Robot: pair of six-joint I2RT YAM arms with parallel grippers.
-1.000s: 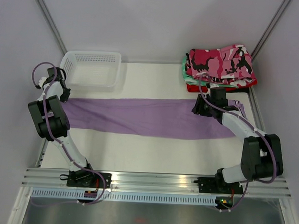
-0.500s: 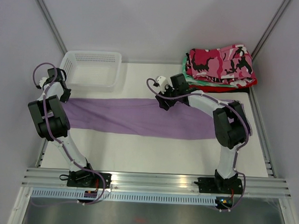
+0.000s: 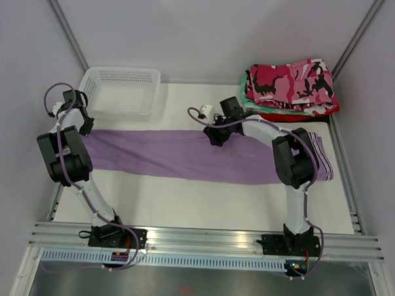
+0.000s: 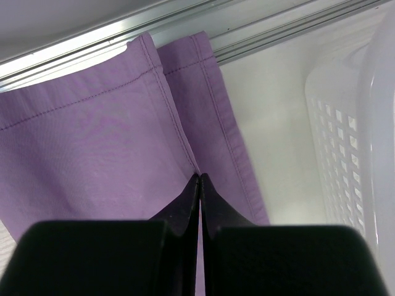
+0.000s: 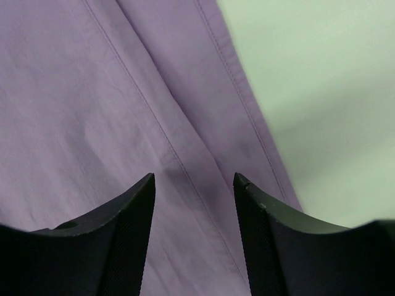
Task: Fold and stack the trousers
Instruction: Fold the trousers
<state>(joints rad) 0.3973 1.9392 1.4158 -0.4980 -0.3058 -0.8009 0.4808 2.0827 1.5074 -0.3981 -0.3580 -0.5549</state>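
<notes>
The lilac trousers (image 3: 171, 153) lie flat in a long strip across the table. My left gripper (image 3: 82, 126) is shut at their left end; in the left wrist view its tips (image 4: 200, 176) meet on the seam between the two leg hems (image 4: 92, 148), and they pinch the cloth there. My right gripper (image 3: 214, 132) hovers open over the strip's far edge near the middle, with lilac fabric (image 5: 92, 111) under its spread fingers (image 5: 194, 179) and nothing between them. The camouflage trousers (image 3: 292, 83) sit folded on top of a pile at the back right.
Under the camouflage pair lie a green-and-white folded garment (image 3: 252, 103) and a red one (image 3: 284, 116). A white slotted basket (image 3: 121, 90) stands at the back left, close to the left gripper. Metal rails (image 3: 206, 240) run along the near edge.
My right arm has swung left from the right end of the lilac trousers to the middle of their far edge. The left arm has not moved.
</notes>
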